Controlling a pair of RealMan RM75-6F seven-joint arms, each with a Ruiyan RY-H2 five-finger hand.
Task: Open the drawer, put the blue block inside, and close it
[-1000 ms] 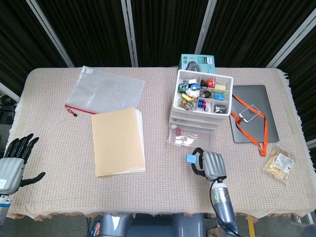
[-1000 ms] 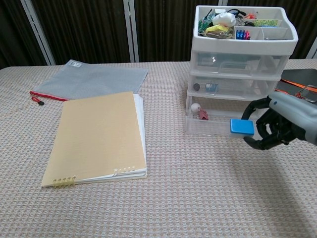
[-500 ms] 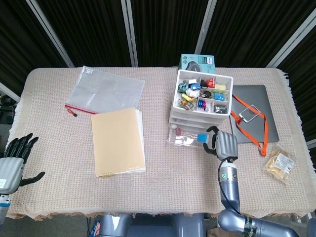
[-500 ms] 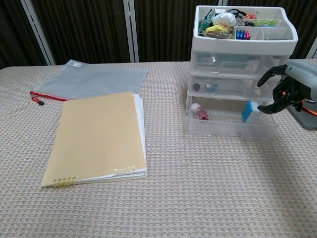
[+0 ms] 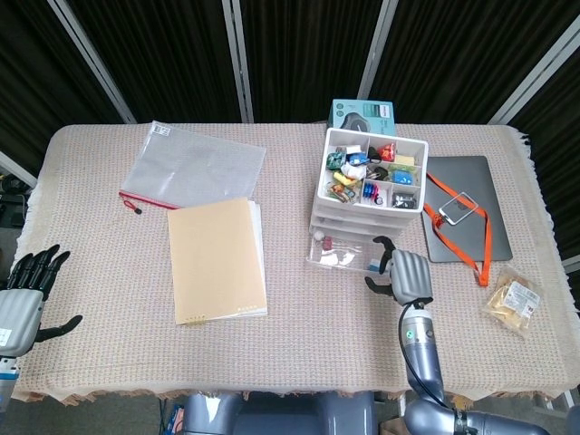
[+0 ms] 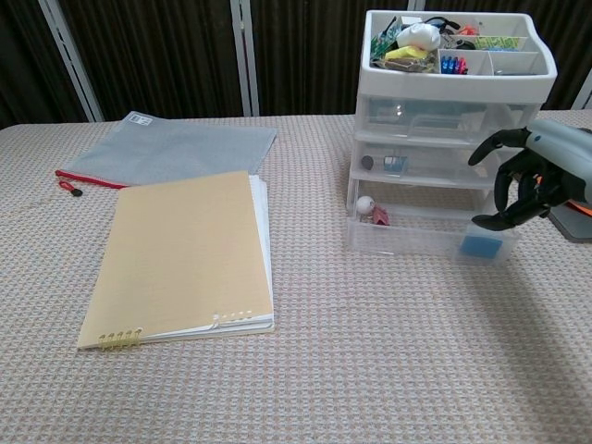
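The white drawer unit (image 6: 444,139) (image 5: 361,210) stands right of centre, its bottom drawer (image 6: 407,233) (image 5: 340,258) pulled out toward me. The blue block (image 6: 482,245) (image 5: 377,264) lies inside that drawer at its right front corner. My right hand (image 6: 532,176) (image 5: 405,275) hovers just above and right of the block, fingers apart and curved, holding nothing. My left hand (image 5: 23,299) hangs open off the table's near left corner, seen only in the head view.
A tan notebook (image 6: 185,254) and a clear zip pouch (image 6: 176,148) lie on the left. A laptop with an orange lanyard (image 5: 462,217) sits right of the drawers, a snack packet (image 5: 514,304) further right. A tray of small items (image 5: 372,170) tops the unit.
My right hand carried the blue block from in front of the drawer up over it and let it go. The block now lies in the drawer, and the hand is empty.
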